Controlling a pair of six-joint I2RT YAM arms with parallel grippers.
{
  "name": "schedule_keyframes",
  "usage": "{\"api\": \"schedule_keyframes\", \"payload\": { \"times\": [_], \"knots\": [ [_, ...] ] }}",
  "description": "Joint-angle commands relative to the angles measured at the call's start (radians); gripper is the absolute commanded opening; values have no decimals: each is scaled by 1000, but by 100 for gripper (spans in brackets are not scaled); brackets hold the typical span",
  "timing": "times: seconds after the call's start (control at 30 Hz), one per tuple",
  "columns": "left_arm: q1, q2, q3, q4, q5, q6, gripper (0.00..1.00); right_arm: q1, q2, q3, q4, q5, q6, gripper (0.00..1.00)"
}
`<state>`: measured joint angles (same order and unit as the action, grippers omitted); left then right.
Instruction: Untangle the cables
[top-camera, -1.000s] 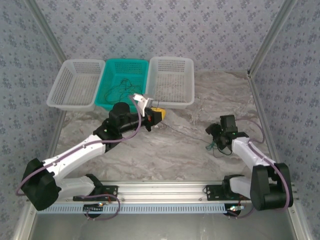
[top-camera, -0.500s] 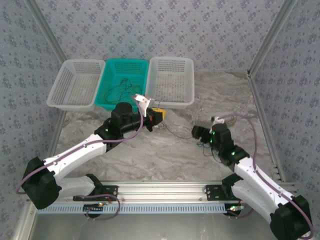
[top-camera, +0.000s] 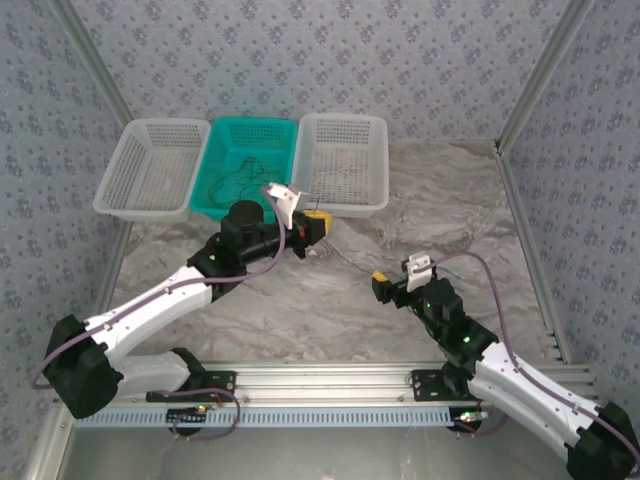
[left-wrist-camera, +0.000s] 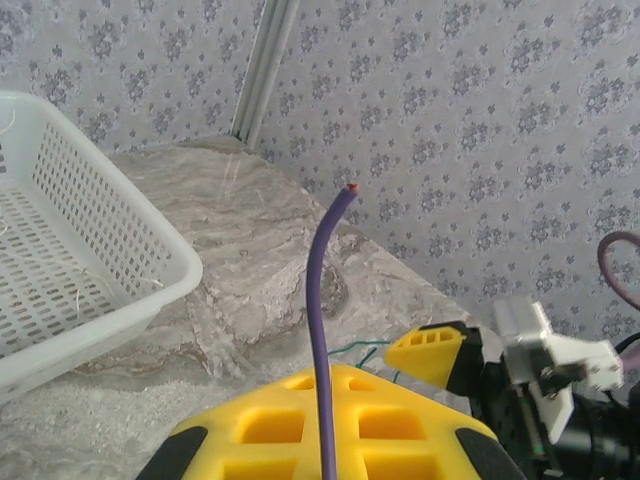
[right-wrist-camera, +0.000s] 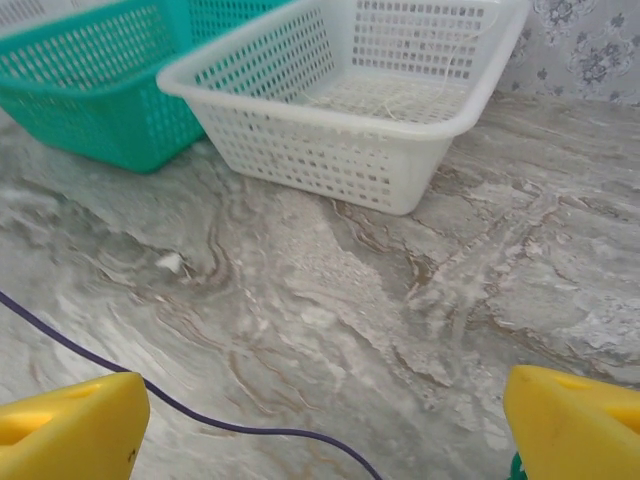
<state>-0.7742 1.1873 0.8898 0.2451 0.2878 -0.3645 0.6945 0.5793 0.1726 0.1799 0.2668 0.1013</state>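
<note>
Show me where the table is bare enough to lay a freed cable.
Bare table lies right of the right-hand white basket, and in front between the arm bases. Crowded: the purple cable runs from the left gripper toward the right gripper.

Walls (top-camera: 330, 50) with little grey-blue flowers are standing all around the back and sides. Shiny metal posts (top-camera: 533, 85) are running up the corners. A grey table top (top-camera: 330, 300) that looks like stone is lying flat below. A silver rail (top-camera: 320, 378) is running along its near edge. Soft light is falling evenly.
</note>
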Motion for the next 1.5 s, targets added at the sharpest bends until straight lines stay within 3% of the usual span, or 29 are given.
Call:
{"api": "schedule_keyframes", "payload": {
  "times": [0.0, 0.2, 0.33, 0.5, 0.6, 0.73, 0.83, 0.93, 1.0, 1.1, 1.23, 1.33, 1.47],
  "knots": [
    [4, -17, 76, 30, -10, -28, 0, 5, 92, 7, 114, 65, -97, 93],
    [6, -3, 171, -15, -5, -62, 0, -16, 377, 77, 285, 99, -107, 90],
    [9, -19, 196, -10, 2, -77, 0, -88, 556, 106, 380, 120, -10, 72],
    [29, -82, 261, -91, -15, -56, 0, -169, 732, 149, 361, 155, 195, 48],
    [52, -118, 322, -191, -60, -45, 0, -183, 779, 162, 344, 158, 289, 41],
    [90, -158, 355, -238, -86, -42, 0, -201, 822, 164, 329, 159, 376, 40],
    [113, -158, 386, -275, -71, -29, 0, -196, 786, 140, 388, 72, 347, 49],
    [117, -150, 399, -308, -67, -15, 0, -171, 710, 157, 428, -174, 173, 68],
    [117, -149, 398, -321, -68, -9, 0, -128, 670, 217, 362, -339, 61, 78],
    [118, -151, 385, -323, -73, -7, 0, -36, 648, 290, 279, -402, -36, 84],
    [121, -155, 368, -323, -87, -3, 0, 62, 674, 318, 330, -557, -118, 88],
    [125, -157, 363, -328, -88, -2, 0, 169, 738, 361, 359, -516, -157, 91],
    [129, -158, 370, -323, -87, -4, 0, 284, 912, 384, 607, -375, -111, 95]
  ]
}}
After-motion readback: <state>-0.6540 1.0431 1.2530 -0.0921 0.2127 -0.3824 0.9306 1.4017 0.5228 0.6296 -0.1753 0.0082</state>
